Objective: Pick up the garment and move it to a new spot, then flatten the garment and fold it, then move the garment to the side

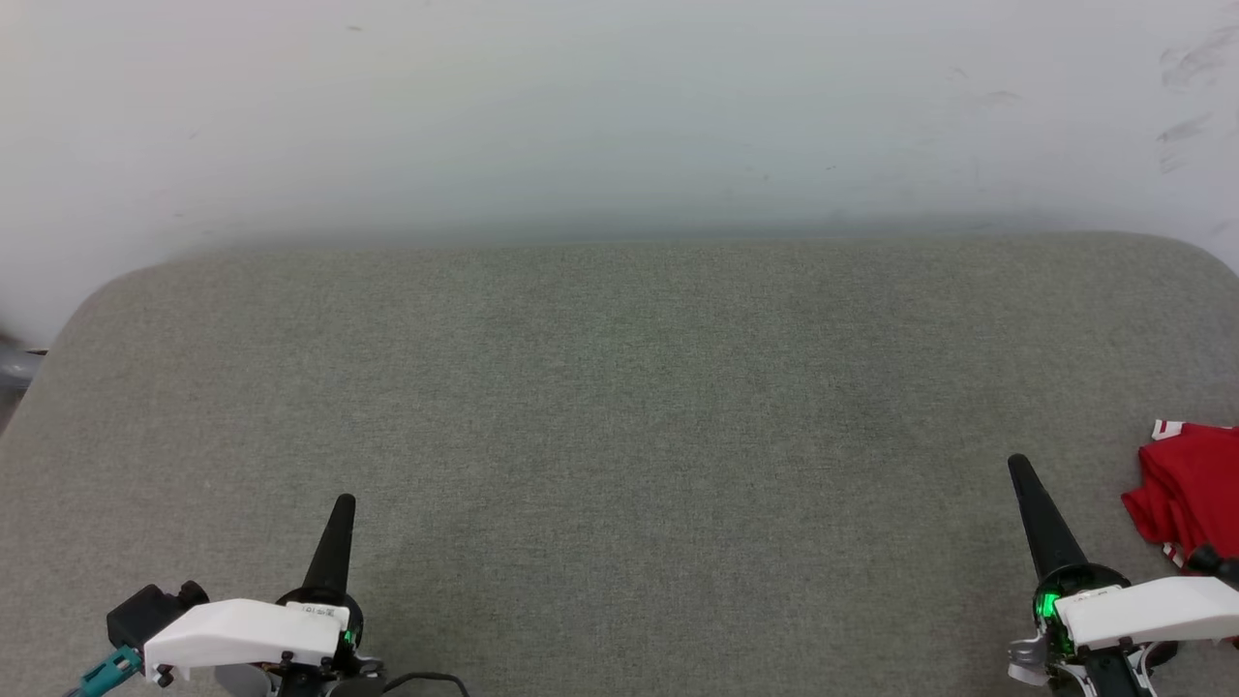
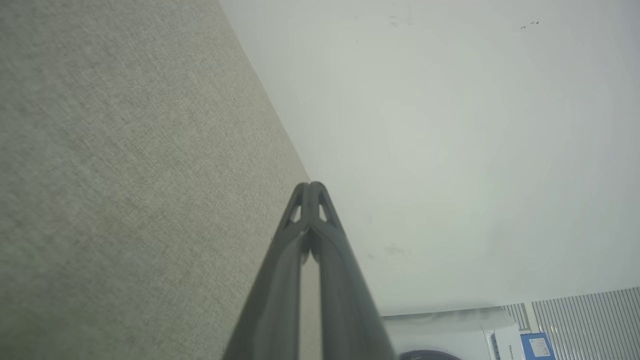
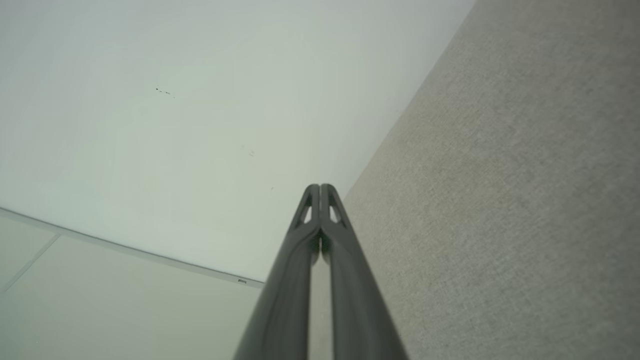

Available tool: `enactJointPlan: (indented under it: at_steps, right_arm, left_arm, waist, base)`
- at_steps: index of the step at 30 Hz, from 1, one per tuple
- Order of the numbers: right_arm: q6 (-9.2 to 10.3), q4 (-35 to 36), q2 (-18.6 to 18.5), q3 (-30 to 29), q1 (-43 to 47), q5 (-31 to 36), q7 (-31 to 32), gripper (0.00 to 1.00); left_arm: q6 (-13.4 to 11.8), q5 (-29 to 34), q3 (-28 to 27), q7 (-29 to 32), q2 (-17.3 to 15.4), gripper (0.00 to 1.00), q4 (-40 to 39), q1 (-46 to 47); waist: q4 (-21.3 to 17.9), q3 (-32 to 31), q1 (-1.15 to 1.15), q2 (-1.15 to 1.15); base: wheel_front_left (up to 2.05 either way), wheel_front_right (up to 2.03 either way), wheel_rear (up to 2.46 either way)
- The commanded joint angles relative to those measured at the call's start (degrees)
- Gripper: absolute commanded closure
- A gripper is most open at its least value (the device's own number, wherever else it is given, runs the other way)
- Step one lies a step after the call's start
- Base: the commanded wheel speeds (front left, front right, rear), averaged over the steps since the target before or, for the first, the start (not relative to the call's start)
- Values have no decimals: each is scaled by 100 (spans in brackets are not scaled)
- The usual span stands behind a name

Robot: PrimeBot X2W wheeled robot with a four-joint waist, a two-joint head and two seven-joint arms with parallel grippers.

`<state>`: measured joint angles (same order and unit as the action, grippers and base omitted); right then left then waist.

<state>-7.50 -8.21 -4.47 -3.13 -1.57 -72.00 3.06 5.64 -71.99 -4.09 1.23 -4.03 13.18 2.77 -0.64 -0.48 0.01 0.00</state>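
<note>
Your right gripper [image 1: 1018, 467] has its fingers pressed together and holds nothing, and the left gripper [image 1: 344, 505] is the same. The one garment [image 1: 1189, 489] lies bunched at the right edge of the grey desk [image 1: 619, 407], just beside the right gripper. It looks soft, thin and light; take a raised fold, because it will probably droop and drag
</note>
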Motion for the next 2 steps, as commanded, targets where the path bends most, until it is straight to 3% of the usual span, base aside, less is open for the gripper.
enactJointPlan:
  at_steps: [1, 2]
  right_arm:
    - [1, -13, -34, -13, -125, -153, 17, 100]
    - [1, -27, -33, -16, -136, -210, 22, 100]
  left_arm:
    - [45, -131, -34, 29, -1, 100, -21, 131]
    - [51, -182, -39, 48, 2, 100, -18, 140]
  waist:
    - [2, 2, 0, 0]
    - [3, 3, 0, 0]
  base:
    - [0, 0, 0]
    - [0, 0, 0]
